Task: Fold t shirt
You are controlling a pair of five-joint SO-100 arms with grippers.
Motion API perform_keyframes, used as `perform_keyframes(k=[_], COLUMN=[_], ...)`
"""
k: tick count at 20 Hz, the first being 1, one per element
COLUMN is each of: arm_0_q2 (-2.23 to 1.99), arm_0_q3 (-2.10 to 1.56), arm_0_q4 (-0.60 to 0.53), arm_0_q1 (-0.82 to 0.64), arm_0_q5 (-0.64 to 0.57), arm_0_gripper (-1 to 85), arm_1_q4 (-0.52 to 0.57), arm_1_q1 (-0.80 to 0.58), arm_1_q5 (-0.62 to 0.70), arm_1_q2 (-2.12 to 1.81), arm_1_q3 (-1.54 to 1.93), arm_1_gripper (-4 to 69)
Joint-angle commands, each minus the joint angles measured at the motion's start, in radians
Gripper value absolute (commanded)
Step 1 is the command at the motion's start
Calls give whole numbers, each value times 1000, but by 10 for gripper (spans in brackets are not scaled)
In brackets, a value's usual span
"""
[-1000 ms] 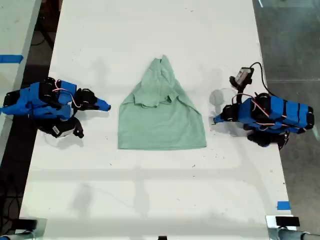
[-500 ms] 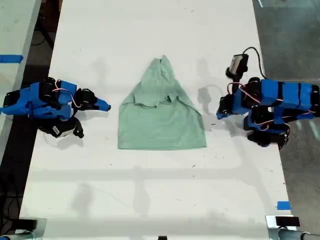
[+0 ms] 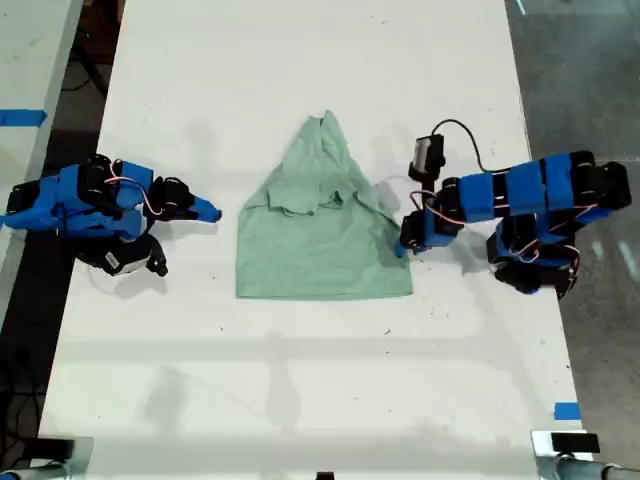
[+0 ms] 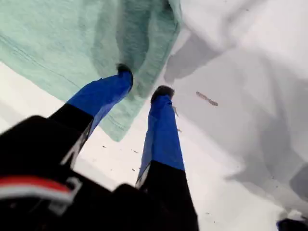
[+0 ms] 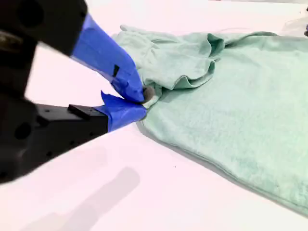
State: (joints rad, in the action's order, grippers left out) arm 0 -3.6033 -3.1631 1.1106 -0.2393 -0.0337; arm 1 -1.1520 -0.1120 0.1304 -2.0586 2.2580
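My first gripper [image 3: 402, 247] has swung in from the exterior view's right since a second ago. Its jaws stand open at the edge of the single t shirt [image 3: 325, 235], a soft mint cloth lying mid-table [image 3: 300, 380], pointed top, straight hem. My second gripper [image 3: 212, 212], fingers closed and empty, stays left.

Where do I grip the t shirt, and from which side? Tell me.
Probably the slanted edge of the t shirt on the exterior view's right, approached from that side: the edge lies flat and free there, and my first gripper stands open astride it.
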Motion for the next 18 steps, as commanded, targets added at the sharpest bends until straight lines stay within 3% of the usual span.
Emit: perform_keyframes(k=[1,9,10,12,14,18], arm_0_q2=[-5,-5,-5,-5,-5,-5], arm_0_q3=[-2,-2,-2,-2,-2,-2], arm_0_q4=[-25,-25,-25,-25,-25,-25], arm_0_q1=[5,5,6,6,6,6], arm_0_q5=[8,8,9,9,9,9], arm_0_gripper=[0,0,0,0,0,0], arm_1_q4=[80,91,77,51,-5,-242], arm_1_q1=[17,6,6,2,0,2], arm_1_q5=[-9,9,6,-5,-9,23], arm_1_q2=[-2,166,190,192,179,206], arm_1_q3=[17,-23,-41,-60,-114,-403], arm_1_gripper=[120,119,18,2,2,2])
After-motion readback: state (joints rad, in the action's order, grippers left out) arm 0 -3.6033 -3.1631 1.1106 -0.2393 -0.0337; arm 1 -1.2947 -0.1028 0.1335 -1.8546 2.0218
